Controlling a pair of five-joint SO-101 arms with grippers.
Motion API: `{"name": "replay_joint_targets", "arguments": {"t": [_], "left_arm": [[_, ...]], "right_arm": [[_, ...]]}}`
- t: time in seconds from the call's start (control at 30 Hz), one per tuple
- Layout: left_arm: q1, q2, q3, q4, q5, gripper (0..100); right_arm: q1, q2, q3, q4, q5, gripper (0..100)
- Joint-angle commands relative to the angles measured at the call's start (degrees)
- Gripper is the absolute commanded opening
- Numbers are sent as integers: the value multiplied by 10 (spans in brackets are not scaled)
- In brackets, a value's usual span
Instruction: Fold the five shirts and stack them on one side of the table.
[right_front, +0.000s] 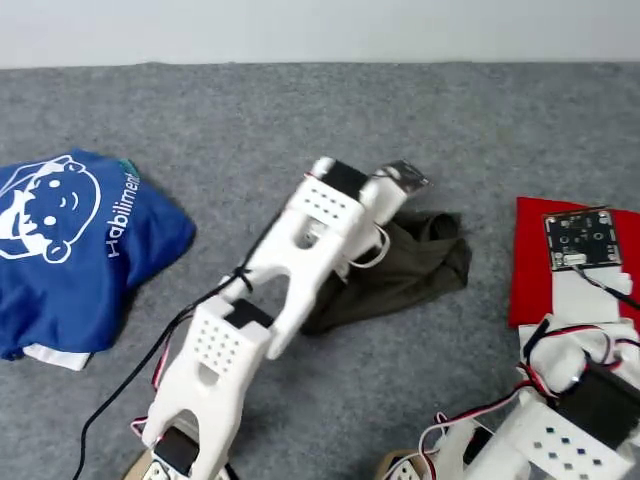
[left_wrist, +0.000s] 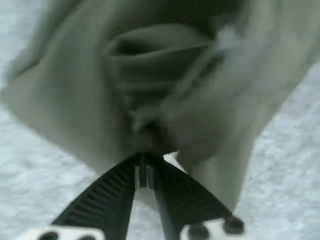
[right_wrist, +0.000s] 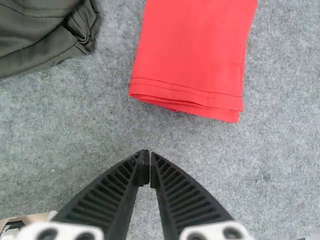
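We count one red shirt (right_front: 535, 262) folded, right. Our left gripper (left_wrist: 144, 167) clamps the crumpled olive shirt (right_front: 425, 265); the right gripper (right_wrist: 149, 162) sits closed, empty.

I see a royal-blue cotton shirt (right_front: 100, 250) with a white cartoon-face print at left and a white cloth edge (right_front: 50, 355) beneath it. A dark olive crumpled shirt (right_front: 420, 265) lies mid-table and a plain red folded shirt (right_wrist: 192, 55) at right, all on a speckled grey felt table cover (right_front: 300, 110).
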Motion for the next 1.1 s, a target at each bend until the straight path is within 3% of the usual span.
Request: {"name": "replay_joint_targets", "arguments": {"t": [0.0,0.27,0.47,0.77,1.07], "left_arm": [[47,-12,-11,14,-4,15],[134,-128,29,14,4,15],[162,-216,101,14,18,15],[42,-250,115,-7,-2,15],[15,-252,123,11,15,14]], "right_arm": [[0,-6,-2,1,3,9],[0,-6,-2,2,3,9],[0,-6,-2,1,2,9],[0,-6,-2,1,1,9],[-3,3,0,-6,-6,9]]}}
